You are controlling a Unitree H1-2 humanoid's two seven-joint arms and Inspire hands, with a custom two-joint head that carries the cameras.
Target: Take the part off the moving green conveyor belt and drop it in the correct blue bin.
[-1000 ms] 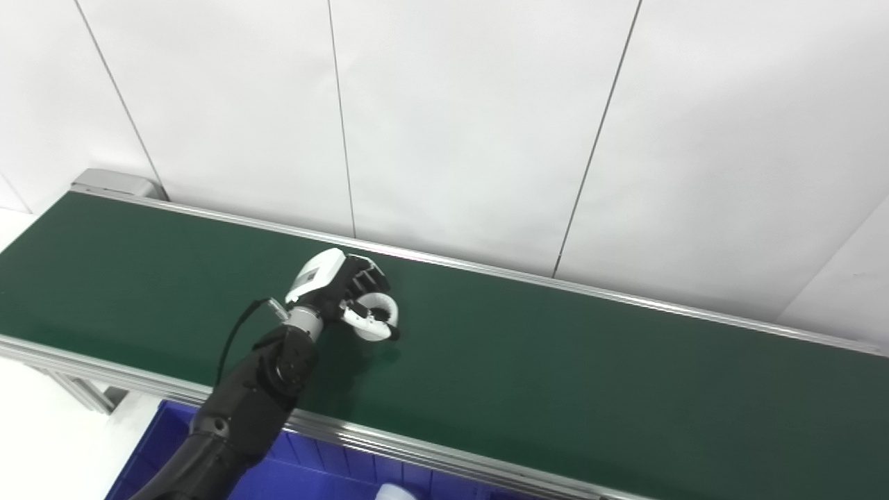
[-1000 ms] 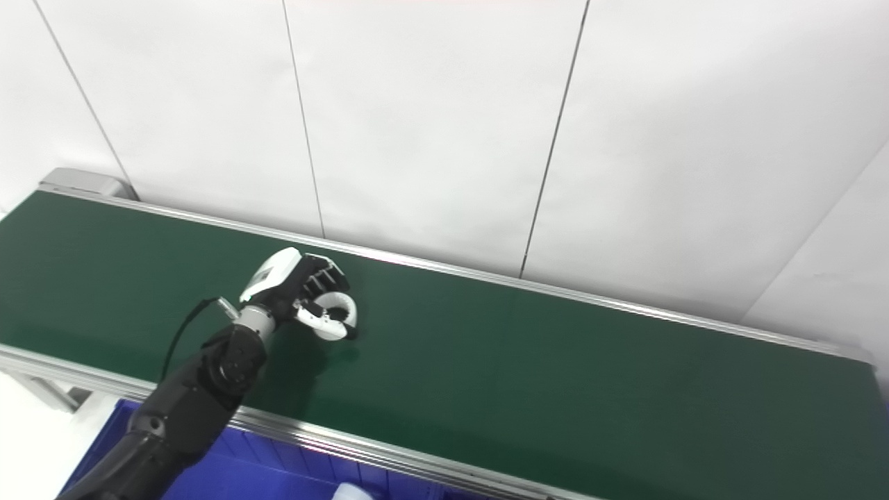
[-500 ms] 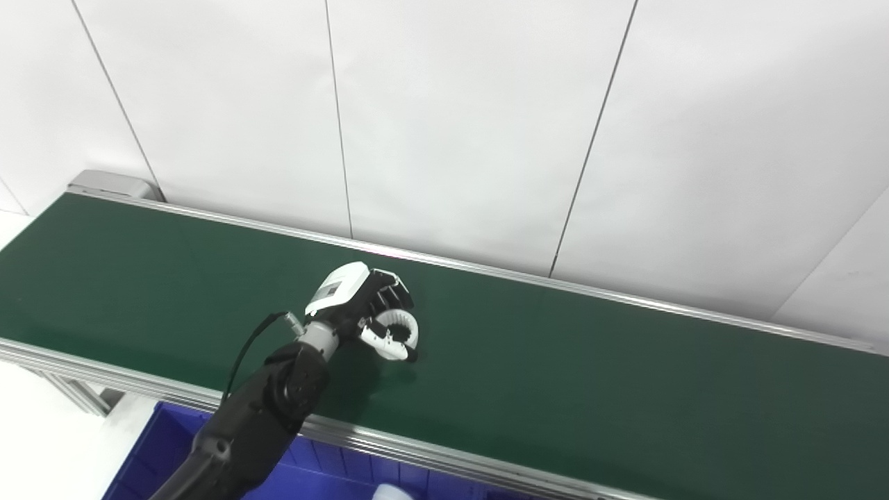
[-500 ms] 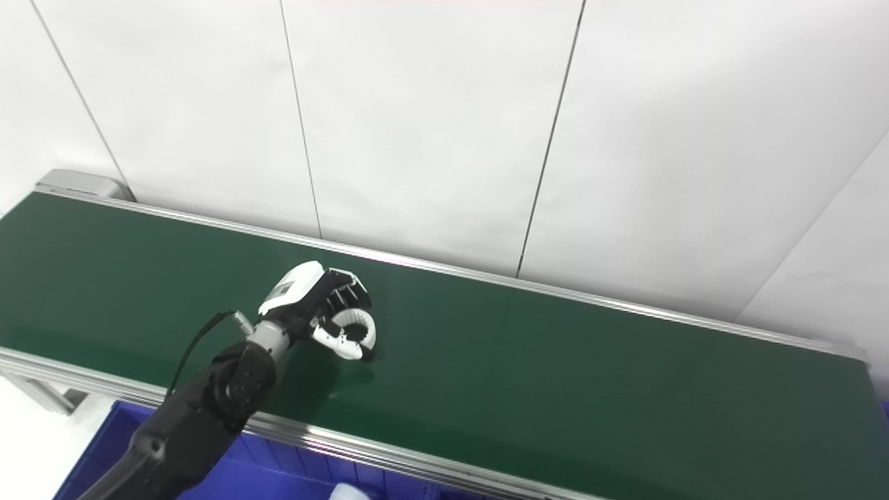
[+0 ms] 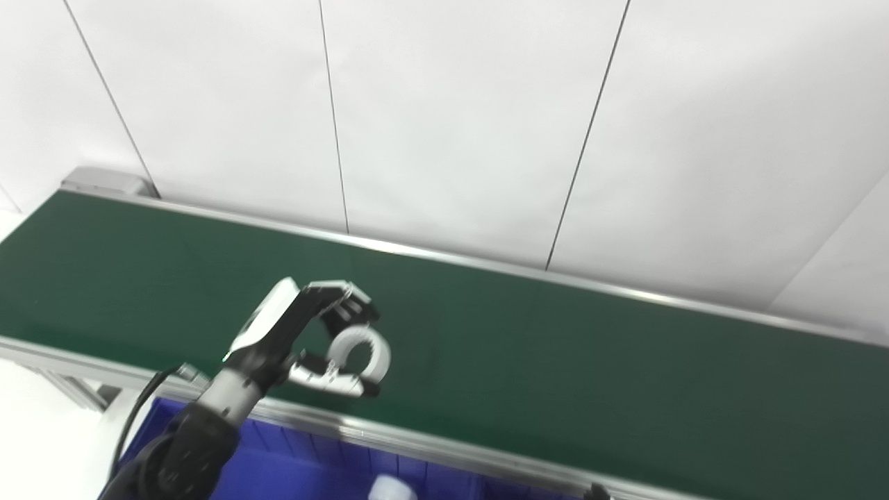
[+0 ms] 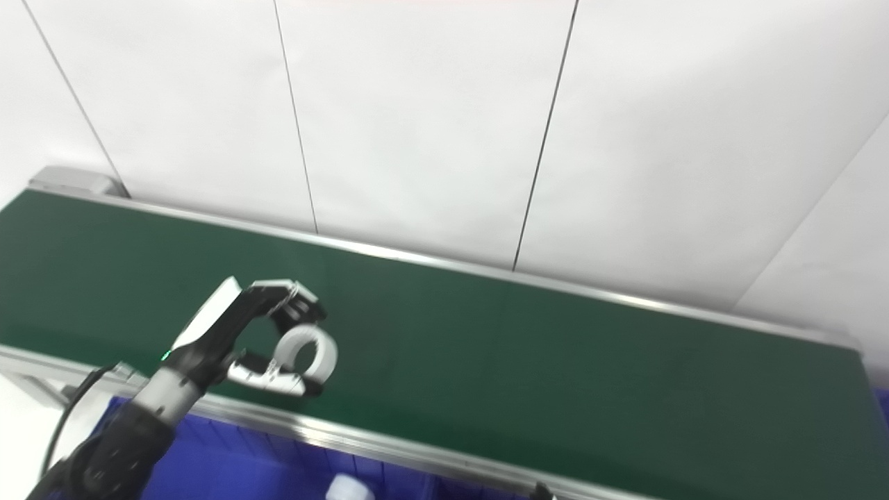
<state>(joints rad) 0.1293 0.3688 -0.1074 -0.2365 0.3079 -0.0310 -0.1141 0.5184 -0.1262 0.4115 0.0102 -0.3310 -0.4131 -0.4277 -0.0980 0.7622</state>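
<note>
The left hand (image 5: 305, 340) grips a white ring-shaped part (image 5: 359, 349) between its fingers (image 5: 340, 305) above and thumb below, holding it over the near edge of the green conveyor belt (image 5: 555, 361), at roughly 8 o'clock from the frame centre. The blue bin (image 5: 312, 472) lies below the belt's near rail at 6 o'clock, with a white object (image 6: 347, 489) inside. The left eye view shows more of that object; the right hand appears in neither view.

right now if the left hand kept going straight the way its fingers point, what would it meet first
The left hand, shut on the white ring, points right along the green belt. That stretch looks free of parts, so probably nothing; height above the belt is unclear.
</note>
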